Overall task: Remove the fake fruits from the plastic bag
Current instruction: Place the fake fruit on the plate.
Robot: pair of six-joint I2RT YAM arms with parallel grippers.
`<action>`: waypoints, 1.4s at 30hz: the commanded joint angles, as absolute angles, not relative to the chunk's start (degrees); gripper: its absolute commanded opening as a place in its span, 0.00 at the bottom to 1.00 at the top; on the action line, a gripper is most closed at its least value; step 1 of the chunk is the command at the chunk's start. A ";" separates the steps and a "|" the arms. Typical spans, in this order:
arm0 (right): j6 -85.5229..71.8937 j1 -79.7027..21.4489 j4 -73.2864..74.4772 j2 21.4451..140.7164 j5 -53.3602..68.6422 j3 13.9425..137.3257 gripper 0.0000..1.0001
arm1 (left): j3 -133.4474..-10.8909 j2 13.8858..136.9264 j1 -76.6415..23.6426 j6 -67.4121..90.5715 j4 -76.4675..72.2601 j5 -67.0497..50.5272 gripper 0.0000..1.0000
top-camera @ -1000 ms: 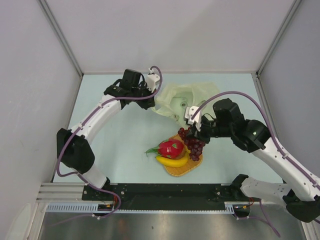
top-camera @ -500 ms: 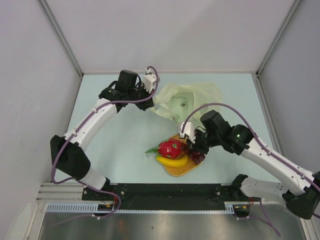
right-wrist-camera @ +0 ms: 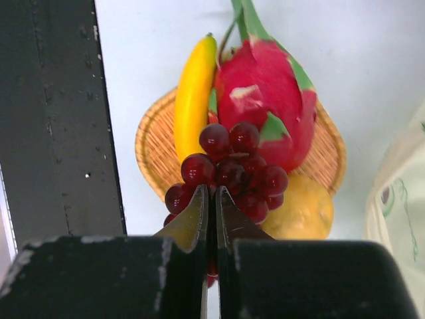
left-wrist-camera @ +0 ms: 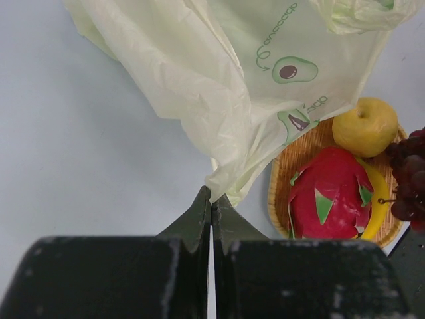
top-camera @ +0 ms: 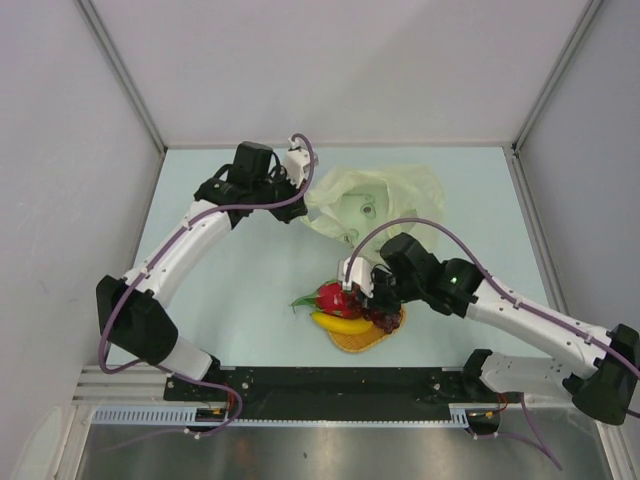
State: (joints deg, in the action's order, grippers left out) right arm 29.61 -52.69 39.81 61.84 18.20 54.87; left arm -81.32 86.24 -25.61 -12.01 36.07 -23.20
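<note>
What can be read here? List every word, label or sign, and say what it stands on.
"avocado" (probably; curved green letters): on the plastic bag, beside its printed avocado picture.
Second curved print lower down: too small to read.
No other text shows.

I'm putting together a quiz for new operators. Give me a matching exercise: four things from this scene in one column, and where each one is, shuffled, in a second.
1 grape bunch
2 plastic bag
3 banana
4 round yellow fruit

A pinched at an edge by the left gripper
B on the woven mat, on the side toward the plastic bag
C held in the shut right gripper
D alongside the dragon fruit, on its side away from the plastic bag

Pairs: 1-C, 2-A, 3-D, 4-B
</note>
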 commanded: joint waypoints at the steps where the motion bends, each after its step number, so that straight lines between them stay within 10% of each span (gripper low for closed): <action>1: 29.88 -56.07 33.58 64.24 17.84 54.49 0.00 | -81.21 84.11 -25.84 -11.07 34.98 -25.14 0.00; 24: 31.91 -57.48 32.17 71.81 22.42 52.56 0.00 | -76.55 81.39 -25.84 -9.94 34.63 -27.33 0.00; 30: 31.55 -57.92 30.50 71.81 21.01 51.94 0.33 | -76.82 82.09 -25.93 -9.05 34.36 -28.21 0.00; 42: 28.48 -57.92 36.03 66.90 19.78 55.10 0.59 | -77.43 83.58 -26.28 -8.96 34.80 -28.56 0.00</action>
State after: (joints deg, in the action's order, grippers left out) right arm 30.20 -57.69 33.56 70.41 20.75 51.99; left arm -76.60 83.46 -25.76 -9.93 35.44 -26.63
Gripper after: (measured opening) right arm 0.566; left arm 0.006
